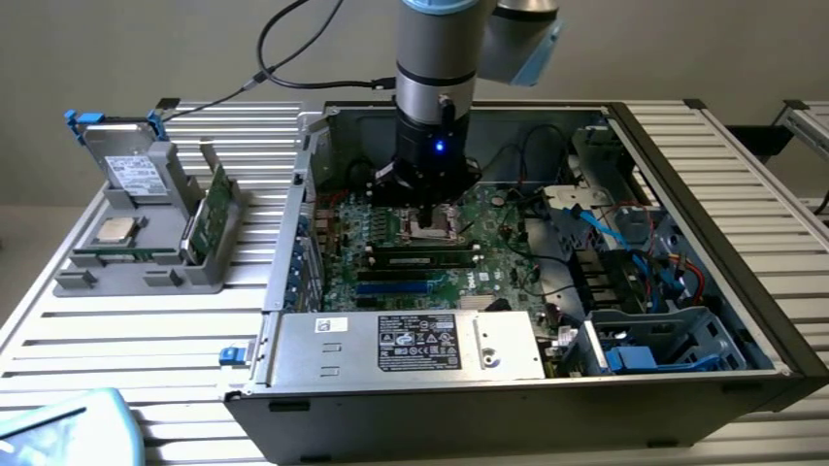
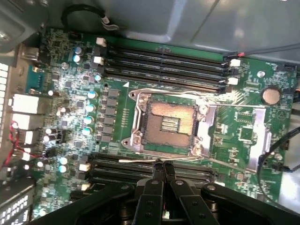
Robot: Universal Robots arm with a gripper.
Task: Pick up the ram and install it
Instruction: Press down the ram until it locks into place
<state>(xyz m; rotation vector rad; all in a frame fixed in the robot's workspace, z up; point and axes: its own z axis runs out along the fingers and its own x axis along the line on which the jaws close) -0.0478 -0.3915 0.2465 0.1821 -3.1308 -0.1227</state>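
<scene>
1. Over the processor socket (image 2: 169, 123), inside the open computer case (image 1: 725, 320), hangs the gripper (image 2: 161, 165). Its two dark fingers are drawn together tip to tip, and I see nothing between them.
2. Just beyond the socket's edge on the power supply (image 1: 402, 345) side, a long narrow stick lies in the memory slots. It is dark with a pale patch along it, and I take it to be the ram (image 1: 421, 257).
3. The ram's long axis runs parallel to that socket edge and to the slots, in line with the exterior view's left and right. In the wrist view, the fingertips sit at the socket's edge nearest that bank of slots.
4. From the socket, then, the ram lies one short step toward the power supply, close under the gripper and low on the motherboard (image 2: 84, 108). It looks level in its slot, but I cannot tell whether it is fully seated or whether the latches have closed.
5. Across the socket from the ram, a second bank of dark slots (image 2: 164, 65) appears to be bare.
6. Well away from the socket, out on the tabletop (image 1: 78, 330), a grey holder (image 1: 143, 277) carries a taller green card (image 1: 208, 209) and a square silver chip (image 1: 116, 230).
7. Writing:
   - The power supply bears a dark label with pale print and marks, none of it legible.
   - The ram's pale patch cannot be read either.
   - The brand name Dell can be made out on the motherboard.
</scene>
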